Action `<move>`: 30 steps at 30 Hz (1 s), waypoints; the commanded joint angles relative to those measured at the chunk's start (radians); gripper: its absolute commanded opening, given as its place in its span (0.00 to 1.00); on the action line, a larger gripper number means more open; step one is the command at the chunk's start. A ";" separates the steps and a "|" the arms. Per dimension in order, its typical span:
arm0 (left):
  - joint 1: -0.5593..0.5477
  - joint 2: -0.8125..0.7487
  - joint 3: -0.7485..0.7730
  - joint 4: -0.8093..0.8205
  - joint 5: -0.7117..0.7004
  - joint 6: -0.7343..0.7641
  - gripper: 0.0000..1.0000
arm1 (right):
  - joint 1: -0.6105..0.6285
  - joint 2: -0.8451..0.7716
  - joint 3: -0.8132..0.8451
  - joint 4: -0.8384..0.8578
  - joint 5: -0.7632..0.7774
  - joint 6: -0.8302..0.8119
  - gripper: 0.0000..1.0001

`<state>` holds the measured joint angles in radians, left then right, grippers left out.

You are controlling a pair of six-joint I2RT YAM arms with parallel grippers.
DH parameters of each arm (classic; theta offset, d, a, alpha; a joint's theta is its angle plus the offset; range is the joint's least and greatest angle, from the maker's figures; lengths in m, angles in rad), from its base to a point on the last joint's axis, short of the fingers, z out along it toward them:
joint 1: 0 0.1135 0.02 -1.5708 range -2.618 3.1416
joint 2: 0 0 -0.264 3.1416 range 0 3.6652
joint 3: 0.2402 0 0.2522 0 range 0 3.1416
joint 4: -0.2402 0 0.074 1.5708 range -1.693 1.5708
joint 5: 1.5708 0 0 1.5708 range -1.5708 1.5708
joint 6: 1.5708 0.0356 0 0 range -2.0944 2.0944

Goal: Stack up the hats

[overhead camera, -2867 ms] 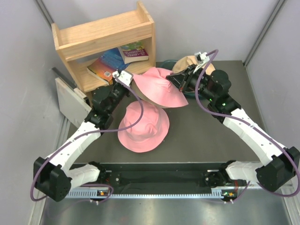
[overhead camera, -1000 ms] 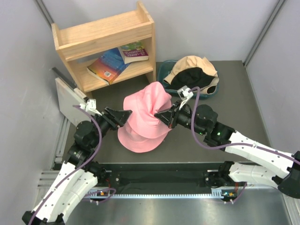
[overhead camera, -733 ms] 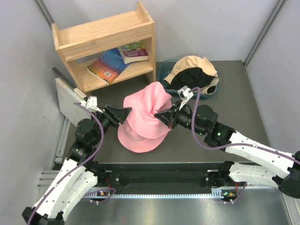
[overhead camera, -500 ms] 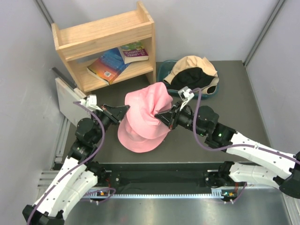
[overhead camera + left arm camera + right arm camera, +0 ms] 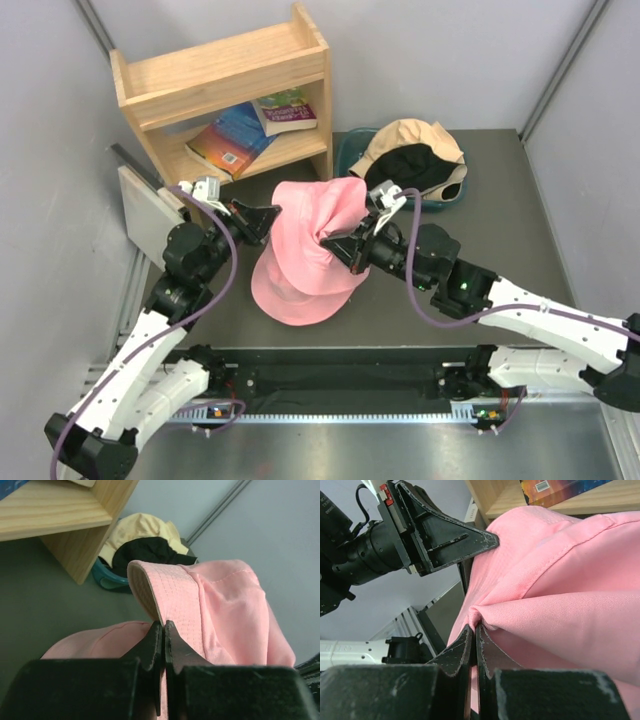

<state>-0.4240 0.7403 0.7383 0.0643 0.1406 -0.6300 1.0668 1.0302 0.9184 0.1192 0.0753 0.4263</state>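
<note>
The raised hat [image 5: 316, 222], pink, hangs in the air between the two grippers, slack and folded, its brim turned up on the left. The left gripper [image 5: 163, 630] has its jaws pressed together on that brim edge. The right gripper [image 5: 474, 628] has its jaws pinched tight on a gather of the cloth on the opposite side. The hat's long axis runs more from back to front than from one pair of jaws to the other, and it sags a little between them.

The lower hat [image 5: 290, 292], also pink, lies flat on the table [image 5: 470, 250] beneath the jaws and, in the top view, a little to their near side, toward the arm bases. Part of it is hidden under the raised hat. I judge this the relation the next move turns on. The raised hat must come down with its crown over the lower crown, so both arms probably need to draw back slightly as they descend, keeping the span level. Neither arm looks clearly nearer the lower hat.

Beyond the right jaws, well apart, a tan hat [image 5: 412, 140] and a black hat [image 5: 408, 166] sit in a teal tub [image 5: 345, 152]. Beyond the left jaws stands a wooden shelf [image 5: 225, 70] with books [image 5: 240, 135].
</note>
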 commanded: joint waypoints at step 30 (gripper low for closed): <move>0.005 -0.366 -0.327 -0.409 -0.394 -0.212 0.00 | 0.117 0.082 0.034 -0.104 0.058 0.035 0.00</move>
<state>-0.4297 0.3729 0.4625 -0.2832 -0.1616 -0.8265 1.1515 1.1847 0.9623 0.0547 0.1165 0.4225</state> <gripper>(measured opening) 0.023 0.012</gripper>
